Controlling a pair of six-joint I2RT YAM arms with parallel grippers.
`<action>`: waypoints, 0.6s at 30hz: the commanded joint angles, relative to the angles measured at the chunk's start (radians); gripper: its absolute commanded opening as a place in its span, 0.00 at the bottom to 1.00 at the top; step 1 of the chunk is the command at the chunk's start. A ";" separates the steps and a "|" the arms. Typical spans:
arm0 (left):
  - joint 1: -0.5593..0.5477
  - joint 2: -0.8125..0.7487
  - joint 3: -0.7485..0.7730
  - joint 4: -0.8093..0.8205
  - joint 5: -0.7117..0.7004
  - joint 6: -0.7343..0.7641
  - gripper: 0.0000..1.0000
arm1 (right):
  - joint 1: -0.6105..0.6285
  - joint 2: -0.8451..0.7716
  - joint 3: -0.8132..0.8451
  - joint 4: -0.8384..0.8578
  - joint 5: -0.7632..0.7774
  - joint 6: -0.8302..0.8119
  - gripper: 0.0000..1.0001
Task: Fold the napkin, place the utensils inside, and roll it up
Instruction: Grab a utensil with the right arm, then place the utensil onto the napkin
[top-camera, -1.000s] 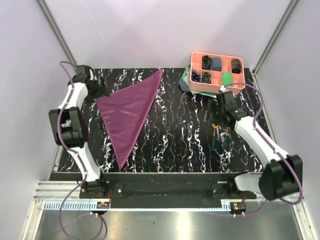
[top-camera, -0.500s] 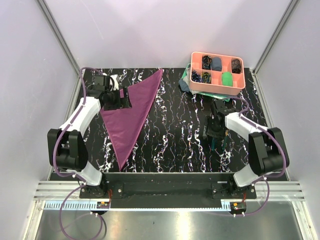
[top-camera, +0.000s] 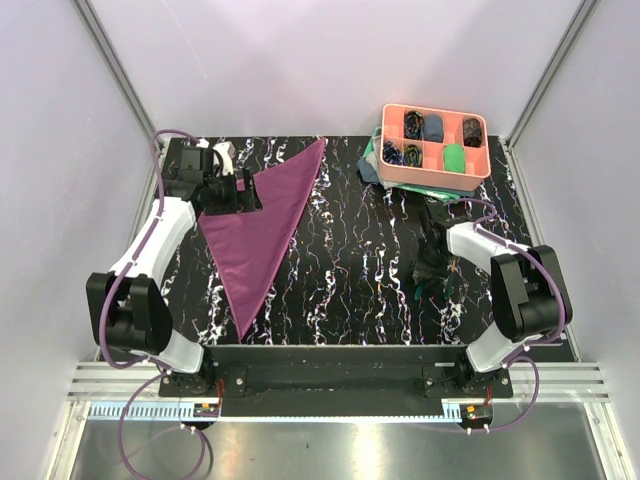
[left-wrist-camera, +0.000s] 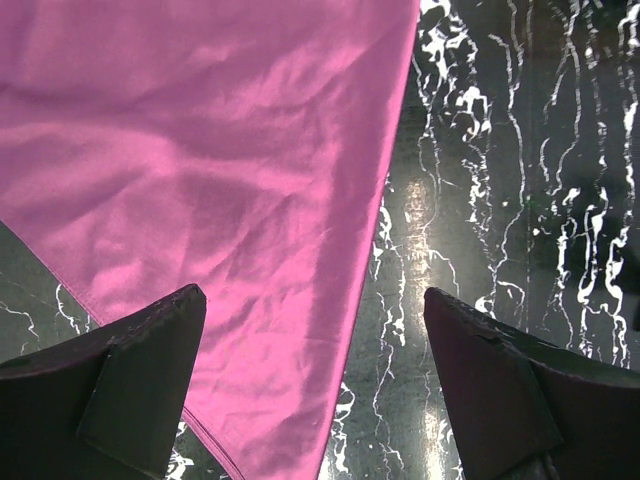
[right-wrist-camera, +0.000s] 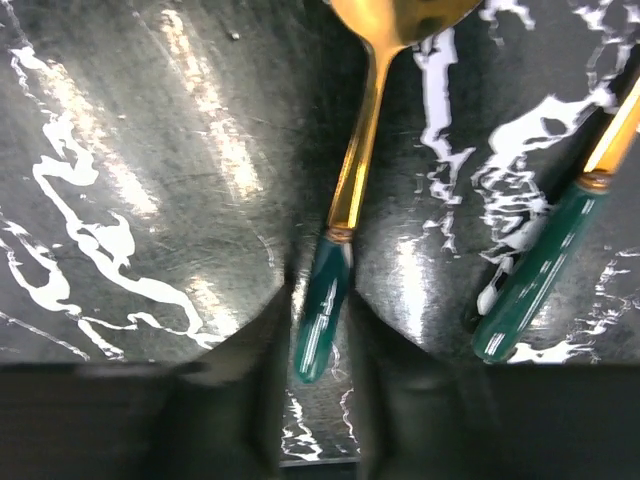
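The right gripper (right-wrist-camera: 315, 400) stands low on the table (right-wrist-camera: 120, 120) with its jaws drawn narrow. The dark teal handle of the spoon (right-wrist-camera: 350, 190) lies in the slot between them. The wrist view does not show whether the pads are already pressing the handle or only flank it. The gold neck and bowl run straight ahead of the fingertips. The other utensil (right-wrist-camera: 540, 280) lies just off to one side, apart from the spoon and clear of the jaws, with its head out of frame.

The step in hand looks like picking up the spoon. The handle is thin and flat on a hard top, so the pinch should stay low and square across it. A skewed grip would probably let the spoon swing as it lifts. The grip is near the butt end, so the heavy bowl may droop. A slow, level lift would suit, with the neighbouring utensil left undisturbed.

The napkin (left-wrist-camera: 200, 150) lies folded in a triangle well apart from this gripper, across the table under the left gripper (left-wrist-camera: 312, 330). That one hangs spread wide and holds nothing, with one finger above the cloth and the other above bare marble past the folded edge. A pink tray (top-camera: 387, 140) of small rolls sits beyond the right gripper.
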 joint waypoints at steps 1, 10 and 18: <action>0.001 -0.057 0.017 0.020 0.030 0.011 0.93 | 0.000 0.064 -0.026 0.033 -0.035 0.032 0.16; 0.003 -0.116 0.012 0.029 0.045 0.001 0.94 | 0.161 0.013 0.077 0.042 -0.118 0.150 0.00; 0.003 -0.155 0.008 0.036 0.049 -0.003 0.94 | 0.397 0.169 0.383 0.093 -0.115 0.272 0.00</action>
